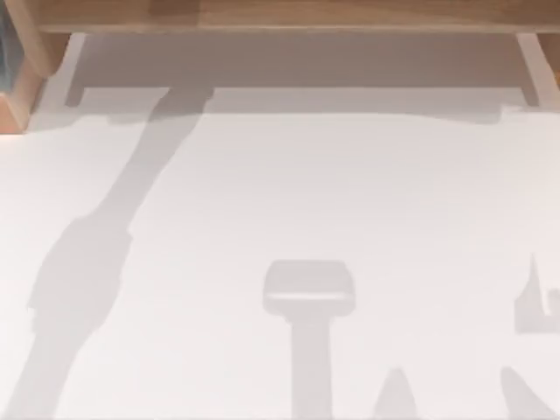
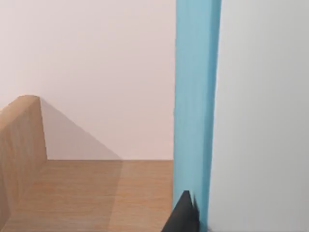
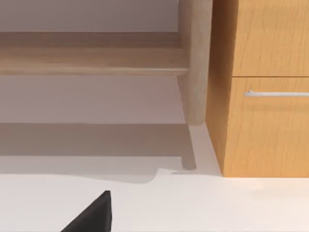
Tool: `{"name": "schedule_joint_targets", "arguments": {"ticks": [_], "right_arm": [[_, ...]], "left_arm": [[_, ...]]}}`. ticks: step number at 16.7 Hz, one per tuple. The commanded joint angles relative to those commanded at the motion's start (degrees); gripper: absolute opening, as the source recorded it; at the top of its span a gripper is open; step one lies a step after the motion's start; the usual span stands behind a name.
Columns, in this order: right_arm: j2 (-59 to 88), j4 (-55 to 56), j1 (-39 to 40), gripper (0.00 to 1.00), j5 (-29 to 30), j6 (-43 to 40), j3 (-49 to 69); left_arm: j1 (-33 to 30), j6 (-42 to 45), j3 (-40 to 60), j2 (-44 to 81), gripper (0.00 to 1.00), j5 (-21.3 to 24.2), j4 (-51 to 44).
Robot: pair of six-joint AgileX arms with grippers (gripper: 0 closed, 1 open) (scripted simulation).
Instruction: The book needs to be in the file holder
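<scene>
The book (image 2: 195, 96) stands upright, showing a light blue spine with a pale face beside it. It sits over the wooden floor of the shelf, whose side wall rises beside it. My left gripper (image 2: 193, 217) is shut on the book's lower edge, one dark fingertip (image 2: 183, 217) lying against the blue spine. In the top view a teal strip of the wooden holder (image 1: 22, 87) sits at the far left back corner. My right gripper (image 3: 96, 215) hangs over the white table, facing the back shelf.
A wooden shelf (image 1: 289, 13) on pale legs (image 3: 195, 63) runs along the table's back edge. A wooden cabinet with a metal drawer handle (image 3: 275, 93) stands by the right gripper. Arm shadows fall across the white tabletop (image 1: 350, 192).
</scene>
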Motion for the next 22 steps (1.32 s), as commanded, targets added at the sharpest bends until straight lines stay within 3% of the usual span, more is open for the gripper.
{"name": "schedule_joint_targets", "arguments": {"ticks": [5, 10, 14, 18, 22], "right_arm": [[0.0, 0.0, 0.0, 1.0, 0.0, 0.0, 0.0], [0.0, 0.0, 0.0, 1.0, 0.0, 0.0, 0.0], [0.0, 0.0, 0.0, 1.0, 0.0, 0.0, 0.0], [0.0, 0.0, 0.0, 1.0, 0.0, 0.0, 0.0], [0.0, 0.0, 0.0, 1.0, 0.0, 0.0, 0.0]], "left_arm": [[2.3, 10.8, -13.1, -9.8, 0.0, -5.8, 13.7], [7.7, 28.0, -32.8, -21.1, 0.0, -12.1, 33.0], [14.3, 44.1, -49.5, -28.4, 0.0, -14.3, 48.2], [23.9, 59.9, -64.1, -33.1, 0.0, -12.2, 60.3], [34.7, 73.5, -74.8, -34.8, 0.0, -5.8, 66.7]]}}
